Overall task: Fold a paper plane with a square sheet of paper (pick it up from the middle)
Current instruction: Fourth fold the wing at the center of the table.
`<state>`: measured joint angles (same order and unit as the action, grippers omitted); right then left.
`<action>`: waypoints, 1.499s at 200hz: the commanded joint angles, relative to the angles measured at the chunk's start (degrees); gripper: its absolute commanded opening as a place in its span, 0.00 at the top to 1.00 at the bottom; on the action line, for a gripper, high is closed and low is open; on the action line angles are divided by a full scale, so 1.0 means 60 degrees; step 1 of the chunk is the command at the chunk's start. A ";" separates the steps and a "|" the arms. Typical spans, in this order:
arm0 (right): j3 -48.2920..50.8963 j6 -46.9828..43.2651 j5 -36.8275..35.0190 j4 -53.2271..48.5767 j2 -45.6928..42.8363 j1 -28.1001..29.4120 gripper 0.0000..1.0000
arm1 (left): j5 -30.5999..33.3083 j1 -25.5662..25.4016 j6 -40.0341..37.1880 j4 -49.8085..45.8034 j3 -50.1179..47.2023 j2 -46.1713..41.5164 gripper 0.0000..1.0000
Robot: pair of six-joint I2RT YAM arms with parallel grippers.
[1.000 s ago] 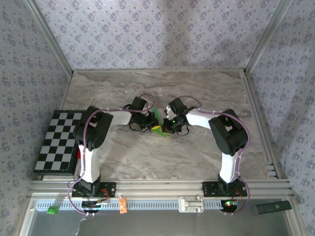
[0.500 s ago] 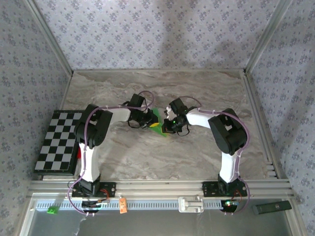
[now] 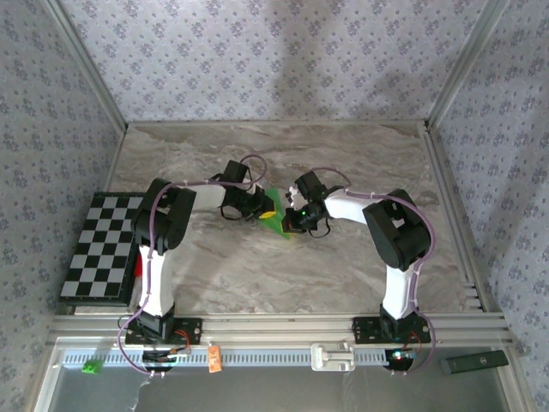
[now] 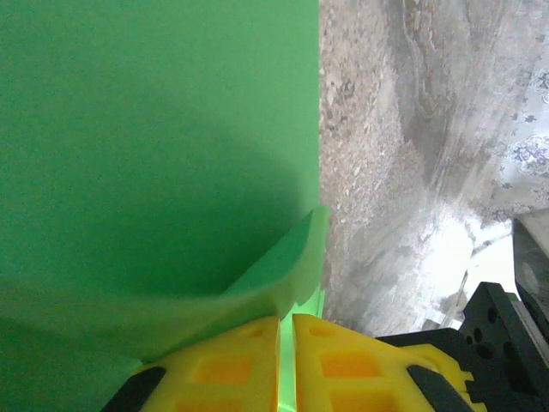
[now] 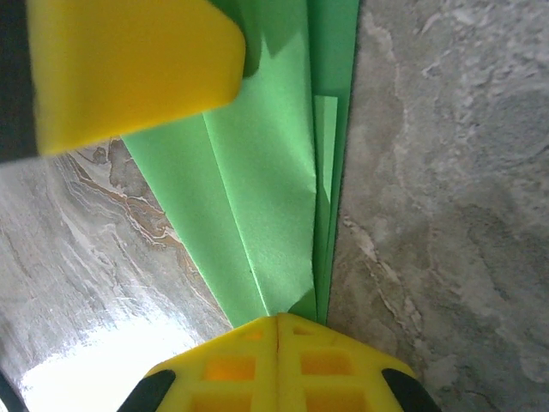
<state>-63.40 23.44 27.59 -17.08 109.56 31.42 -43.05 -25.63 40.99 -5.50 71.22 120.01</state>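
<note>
- Left fingers [image 4: 232,369], blocky yellow, are slightly apart at a curled edge of the smooth green paper [image 4: 154,146].
- Right fingers [image 5: 232,365] clamp its creased, tapering end, mid-way across the marbled surface [image 5: 446,215].

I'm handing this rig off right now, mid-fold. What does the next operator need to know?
Grippers: the left gripper has its jaws slightly open at a curled edge of the green paper. The right gripper is shut on its tapered end.
Where: the paper is at the middle of the table, between the two grippers.
Done: several lengthwise folds, with crisp creases.
Left: apparently the final folds, then release.
</note>
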 commanded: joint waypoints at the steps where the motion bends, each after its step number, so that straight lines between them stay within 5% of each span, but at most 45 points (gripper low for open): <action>1: 0.0466 -0.0397 -0.1919 -0.2340 0.0711 -0.0128 0.98 | 0.1307 0.0520 -0.0700 -0.0508 0.0421 0.0450 0.87; 223: 0.0122 -0.0408 -0.1793 -0.2221 0.0353 -0.0141 0.97 | 0.2536 0.2235 -0.1744 -0.2904 0.3747 0.1371 0.86; 259: -0.0737 0.0112 -0.1172 -0.1147 -0.0396 -0.0167 0.90 | 0.2481 0.2180 -0.1028 -0.2588 0.3344 -0.0152 0.77; 300: -0.1340 0.0240 -0.1047 -0.0223 -0.0916 -0.0352 0.64 | 0.2748 0.1902 -0.0254 -0.2019 0.1662 -0.1807 0.61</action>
<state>-68.10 24.73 22.04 -20.60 107.13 30.41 -27.83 -12.67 36.01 -19.81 86.15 115.90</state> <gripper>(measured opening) 0.292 0.344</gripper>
